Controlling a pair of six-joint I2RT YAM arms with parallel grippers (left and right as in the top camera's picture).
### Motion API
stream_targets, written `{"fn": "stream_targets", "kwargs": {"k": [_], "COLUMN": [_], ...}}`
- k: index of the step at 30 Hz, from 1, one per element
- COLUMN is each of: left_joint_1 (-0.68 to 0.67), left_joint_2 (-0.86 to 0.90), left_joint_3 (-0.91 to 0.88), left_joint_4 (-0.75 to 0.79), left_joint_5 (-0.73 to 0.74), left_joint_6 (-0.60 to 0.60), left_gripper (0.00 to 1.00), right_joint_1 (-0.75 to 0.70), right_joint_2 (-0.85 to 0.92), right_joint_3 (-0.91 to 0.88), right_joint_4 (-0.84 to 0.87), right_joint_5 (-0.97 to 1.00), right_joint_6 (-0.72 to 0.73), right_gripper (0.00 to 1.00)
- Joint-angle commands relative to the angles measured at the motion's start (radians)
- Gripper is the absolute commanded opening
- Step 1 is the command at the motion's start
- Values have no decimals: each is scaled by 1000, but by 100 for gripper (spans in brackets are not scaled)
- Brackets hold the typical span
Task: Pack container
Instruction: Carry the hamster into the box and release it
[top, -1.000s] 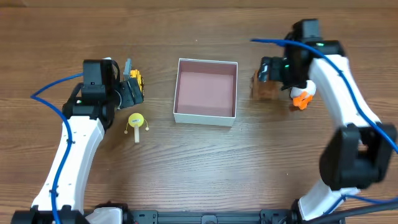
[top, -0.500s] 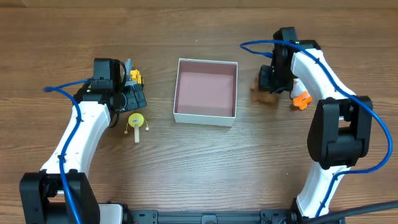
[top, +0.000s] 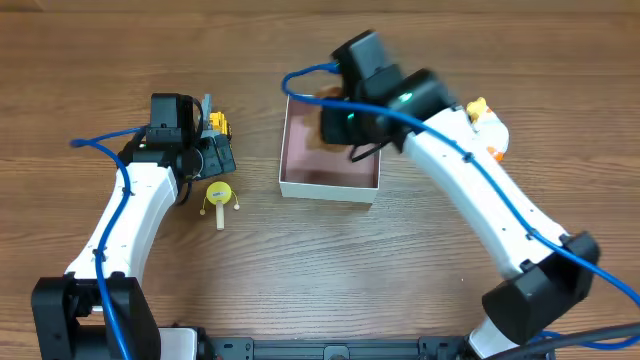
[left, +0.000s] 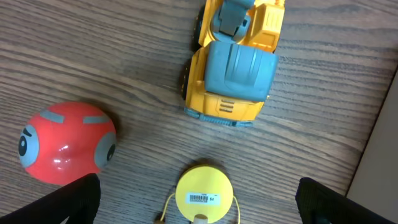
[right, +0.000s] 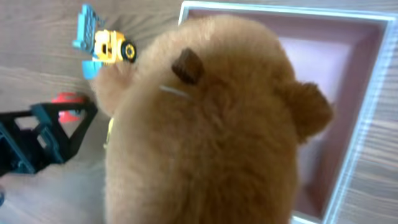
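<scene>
The container (top: 330, 185) is a shallow white-walled box with a pink inside, in the middle of the table. My right gripper (top: 340, 125) hangs over its far left part, shut on a brown plush toy (top: 312, 125). That plush toy (right: 205, 124) fills the right wrist view and hides the fingers, with the container (right: 367, 93) behind it. My left gripper (top: 215, 160) stands open, left of the container. In the left wrist view its fingers (left: 68, 202) flank a yellow round rattle (left: 204, 194), without touching it.
A yellow toy truck (left: 233, 59) and a red ball (left: 65, 143) lie just beyond the left gripper. The yellow rattle (top: 218, 195) lies beside it. A duck toy (top: 480, 110) shows partly behind the right arm, right of the container.
My right gripper has shut on the brown plush toy to the right of the container, then lifted it and swung it left over the container. The left arm has barely moved.
</scene>
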Motion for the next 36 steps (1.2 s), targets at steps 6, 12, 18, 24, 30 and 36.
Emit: {"fn": "stream_targets", "kwargs": {"k": [6, 12, 18, 24, 30, 36], "left_joint_1": [6, 6, 6, 6, 6, 6], "left_joint_2": [4, 4, 4, 4, 4, 4], "left_joint_3": [26, 26, 26, 26, 26, 26], "left_joint_4": [1, 1, 1, 1, 1, 1], "left_joint_5": [-6, -6, -6, -6, -6, -6], "left_joint_6": [19, 19, 19, 19, 19, 20], "left_gripper": [100, 100, 100, 100, 100, 100], "right_joint_1": [50, 53, 56, 56, 56, 31], "right_joint_2": [97, 218, 227, 182, 182, 87], "right_joint_3": [-174, -174, -172, -172, -171, -163], "right_joint_4": [238, 312, 327, 335, 407, 390], "right_joint_5": [159, 126, 103, 57, 27, 90], "right_joint_6": [312, 310, 164, -16, -68, -120], "right_gripper": [6, 21, 68, 69, 66, 70]}}
